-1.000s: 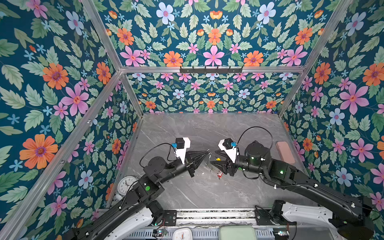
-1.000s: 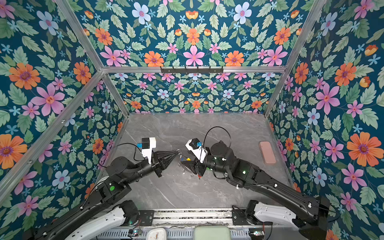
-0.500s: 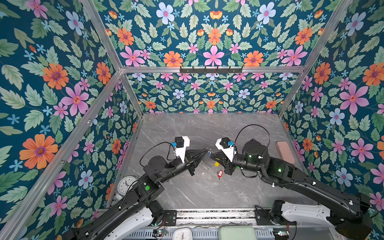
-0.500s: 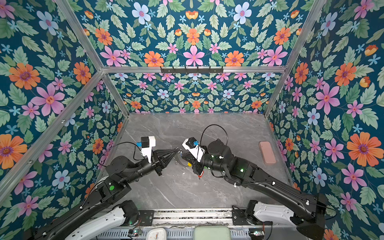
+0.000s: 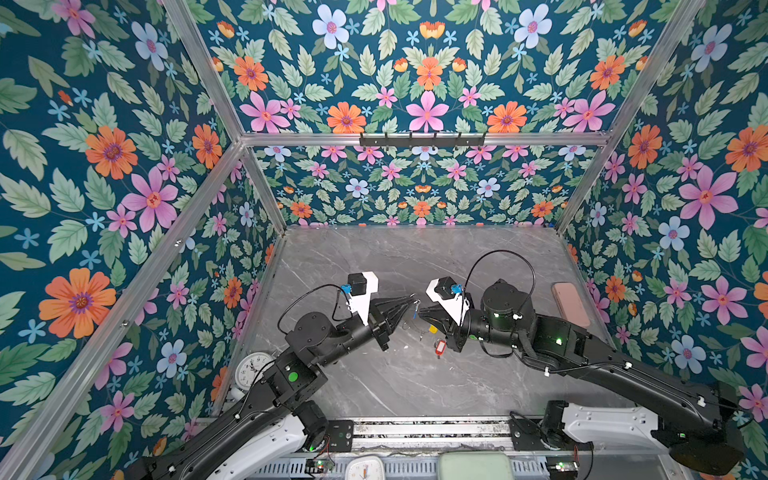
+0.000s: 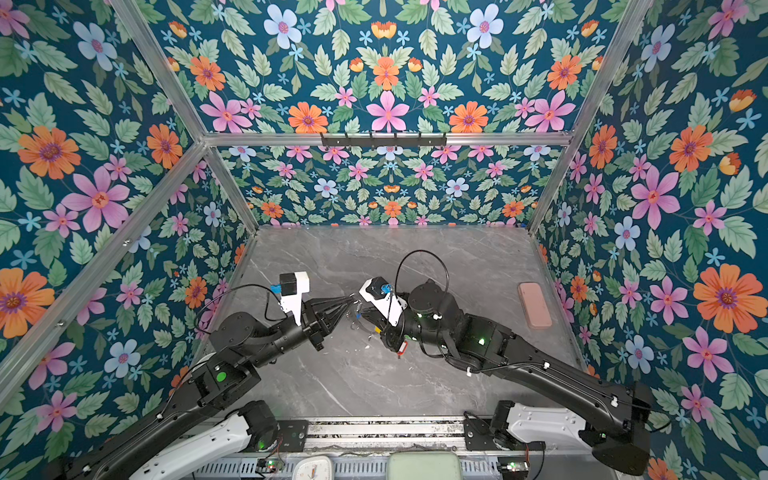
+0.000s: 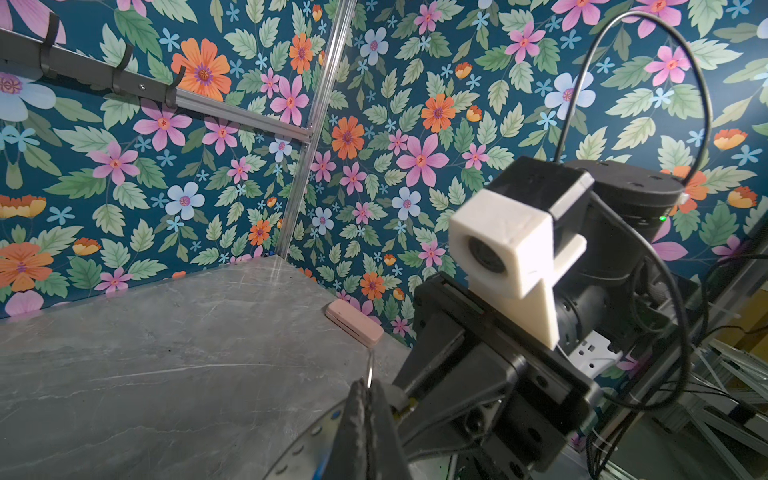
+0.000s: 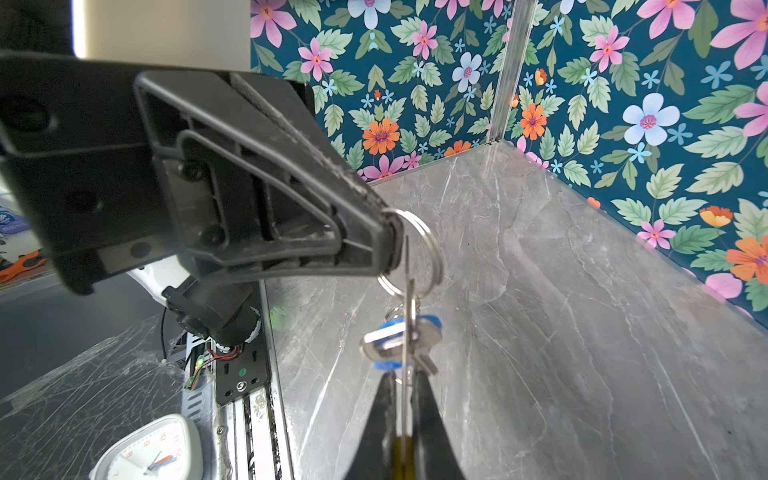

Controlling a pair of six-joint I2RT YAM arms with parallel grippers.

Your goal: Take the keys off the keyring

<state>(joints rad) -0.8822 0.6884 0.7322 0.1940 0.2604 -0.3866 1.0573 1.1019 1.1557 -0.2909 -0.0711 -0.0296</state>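
Observation:
The keyring [image 8: 404,399], a thin dark hoop seen edge-on, runs between my right gripper's [image 8: 403,380] shut jaws, its yellow section deep between them. A silver key with a blue tag [image 8: 399,338] hangs on the hoop just beyond the tips. My left gripper [image 8: 390,232] is shut on a small metal loop [image 8: 432,249] threaded on the hoop. In both top views the left gripper [image 5: 411,301] [image 6: 351,300] and right gripper [image 5: 422,311] [image 6: 362,314] meet tip to tip above the table. The red-tagged key [image 5: 440,347] [image 6: 401,348] lies on the table.
A pink case [image 5: 571,303] [image 7: 353,322] lies by the right wall. A round white clock [image 5: 254,370] stands by the left wall behind my left arm. Another clock [image 8: 153,453] and a green block [image 5: 473,465] sit past the front rail. A hook rail [image 5: 422,139] spans the back wall.
My right gripper has shut on the hoop. The left gripper has stayed shut and almost still.

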